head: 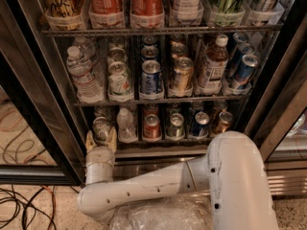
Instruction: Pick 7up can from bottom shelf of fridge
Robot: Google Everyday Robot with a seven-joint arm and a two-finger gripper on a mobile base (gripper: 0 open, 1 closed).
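The 7up can, pale whitish-green with a silver top, stands at the far left of the bottom shelf of the fridge. My gripper reaches forward from my white arm to the shelf's front edge, just below the can. Its two tan fingertips stand apart on either side of the can's lower part. The jaws are open and I cannot see them pressing the can.
On the same shelf, to the right, stand a small water bottle, a red can, a silver can, a blue can and a brown can. The steel base runs below. Cables lie on the floor at left.
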